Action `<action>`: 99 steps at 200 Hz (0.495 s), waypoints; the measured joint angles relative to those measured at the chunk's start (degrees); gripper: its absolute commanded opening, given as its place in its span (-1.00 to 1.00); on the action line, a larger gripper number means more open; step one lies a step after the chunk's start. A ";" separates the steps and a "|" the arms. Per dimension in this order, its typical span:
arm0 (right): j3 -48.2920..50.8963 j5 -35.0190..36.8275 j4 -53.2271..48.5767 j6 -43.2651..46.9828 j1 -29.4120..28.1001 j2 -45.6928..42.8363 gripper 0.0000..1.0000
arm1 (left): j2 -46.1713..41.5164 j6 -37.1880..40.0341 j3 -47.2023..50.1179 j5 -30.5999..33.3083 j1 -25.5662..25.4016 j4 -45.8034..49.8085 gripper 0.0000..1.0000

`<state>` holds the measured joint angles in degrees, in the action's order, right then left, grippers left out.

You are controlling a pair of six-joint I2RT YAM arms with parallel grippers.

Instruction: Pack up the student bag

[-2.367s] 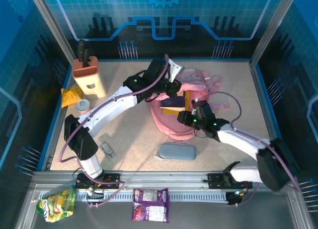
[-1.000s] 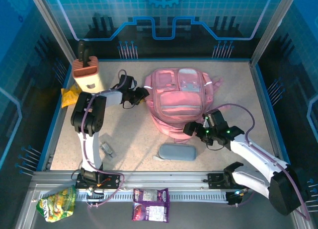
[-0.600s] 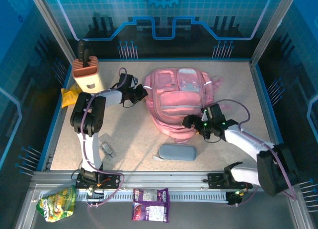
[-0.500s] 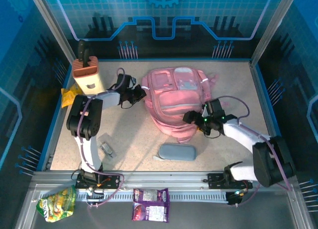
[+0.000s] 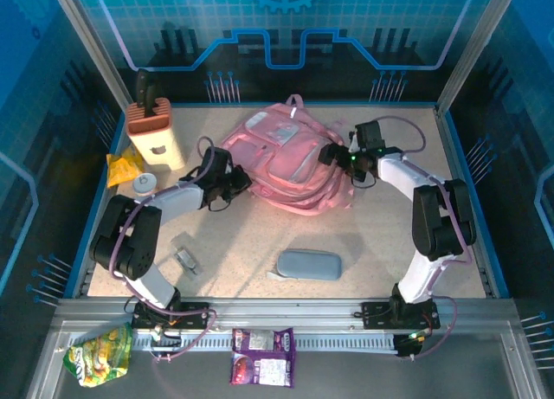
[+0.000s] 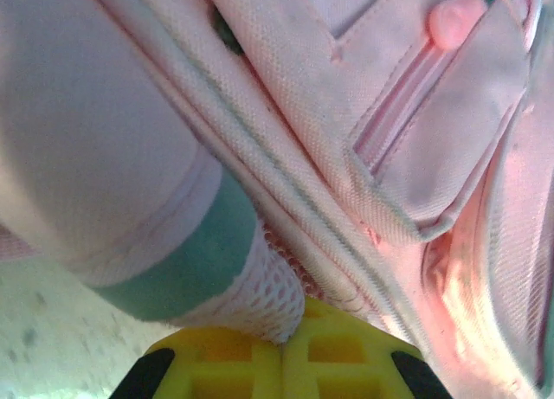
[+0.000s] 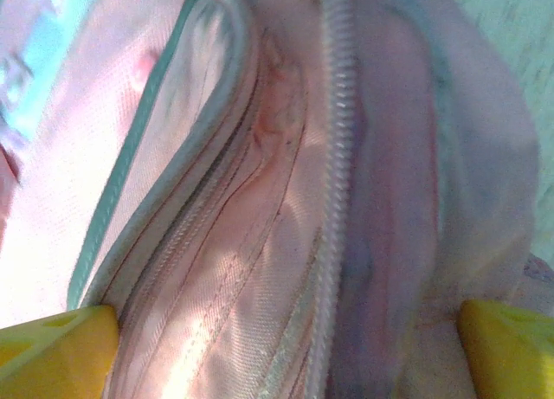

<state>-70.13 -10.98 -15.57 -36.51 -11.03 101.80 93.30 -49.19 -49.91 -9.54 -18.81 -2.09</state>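
Observation:
The student bag (image 5: 279, 157), a big pink backpack with pale trim, lies slanted at the back middle of the table. My left gripper (image 5: 240, 182) is at its lower left edge. In the left wrist view its yellow fingers (image 6: 346, 364) meet, pinching the white mesh side pocket (image 6: 260, 295) of the student bag (image 6: 363, 113). My right gripper (image 5: 330, 153) is against the bag's right side. In the right wrist view its jaws stand wide apart, one fingertip (image 7: 52, 343) at each lower corner, with the bag's pink fabric and a zip (image 7: 333, 183) between them.
A grey pencil case (image 5: 309, 264) lies near the front middle. At the back left stand a tan block (image 5: 155, 136) with a dark handle, a yellow packet (image 5: 123, 168) and a small round lid (image 5: 144, 183). A small grey item (image 5: 185, 259) lies front left. Snack packets (image 5: 262, 356) sit below the front rail.
The bag has slid left and back and turned slantwise. My left gripper has closed on its side pocket. The right arm has swung from the bag's front right to its back right.

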 measured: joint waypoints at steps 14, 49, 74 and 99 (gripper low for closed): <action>-1.66 1.68 -1.49 1.55 0.11 -0.07 0.99 | -1.16 -2.03 0.87 1.66 -2.58 0.28 -1.00; 0.79 5.20 -3.72 3.61 0.13 -4.26 0.99 | -1.64 -6.14 0.90 3.96 -5.75 0.79 -1.00; 4.83 4.57 -4.90 4.02 0.04 -10.71 0.99 | -1.81 -8.17 0.90 5.27 -7.45 0.59 -1.00; 7.85 3.82 -6.27 4.48 -1.03 -16.61 0.99 | -1.90 -10.84 0.90 5.79 -10.10 -0.35 -1.00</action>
<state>-62.28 -7.16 -21.85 -32.03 -12.05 85.19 91.39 -60.03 -49.01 -3.75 -28.91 -2.44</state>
